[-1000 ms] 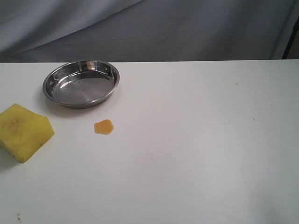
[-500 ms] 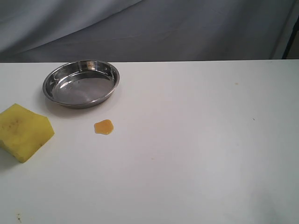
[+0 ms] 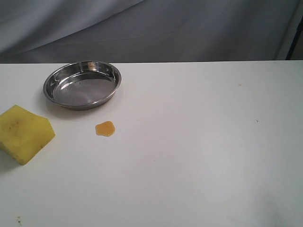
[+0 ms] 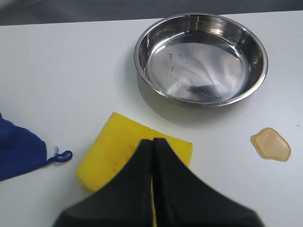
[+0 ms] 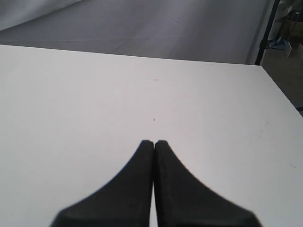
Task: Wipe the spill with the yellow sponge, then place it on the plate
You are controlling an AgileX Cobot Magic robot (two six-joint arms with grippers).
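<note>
- On the white table [image 3: 199,156] the task's pieces lie apart from each other, and no arm shows in the exterior view. I judge the job not yet begun: the wiping comes first, then the drop-off.
- Plate [image 3: 83,90]: it sits upright at the far left of the table. It holds nothing but smears and reflections on its flat bottom, so the last step is open.
- Sponge [image 3: 23,134]: it lies flat at the left edge, nearer the camera than the plate and apart from the spill. Nothing grips it.
- Left gripper [image 4: 153,142]: its fingers are pressed together on nothing. It hangs over the sponge, probably clear above it, though the wrist view cannot settle the height. It would need to spread before any grasp.
- Right gripper [image 5: 154,142]: its fingers are pressed together and empty, over bare table.
- Blue cloth [image 4: 19,149]: a corner lies beside the sponge, cut off by the frame.
- Spill [image 3: 105,128]: a small amber puddle near the plate's front rim, whole and unwiped.
</note>
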